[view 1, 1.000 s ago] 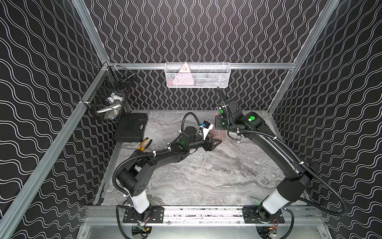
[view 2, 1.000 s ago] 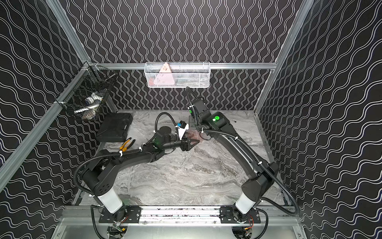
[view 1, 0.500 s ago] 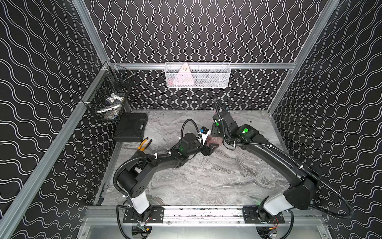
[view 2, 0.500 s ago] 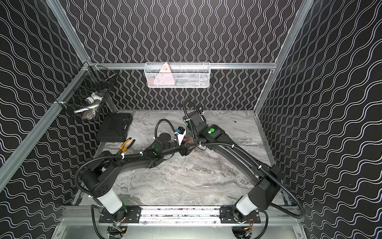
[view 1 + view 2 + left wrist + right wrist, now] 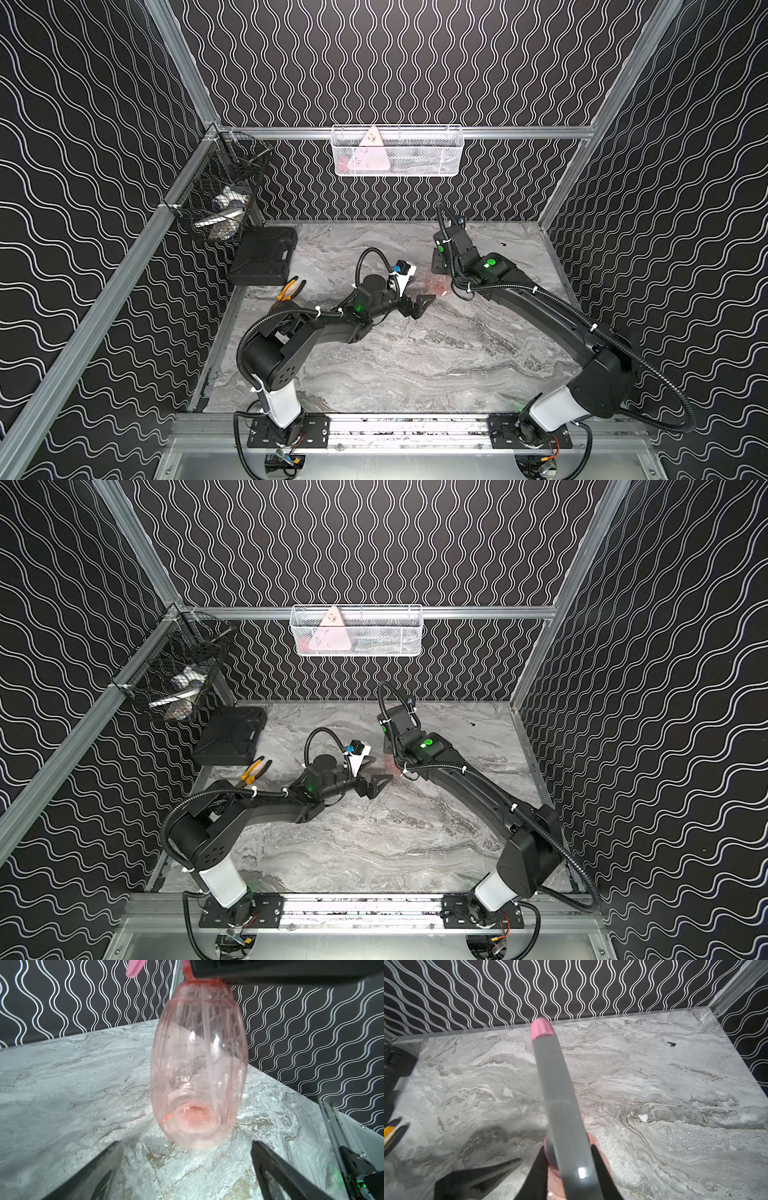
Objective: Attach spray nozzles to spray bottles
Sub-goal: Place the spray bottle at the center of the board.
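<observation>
Left end effector [image 5: 420,304] has sprung wide off the bottle [image 5: 199,1068]; right end effector [image 5: 569,1157] still clamps the nozzle [image 5: 554,1084]

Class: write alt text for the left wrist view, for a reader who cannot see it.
A translucent pink spray bottle, pale tube inside and spray nozzle on its neck, fills the view against a grey marbled table. The left gripper is open, its dark fingers flanking the bottle's base without touching.
</observation>
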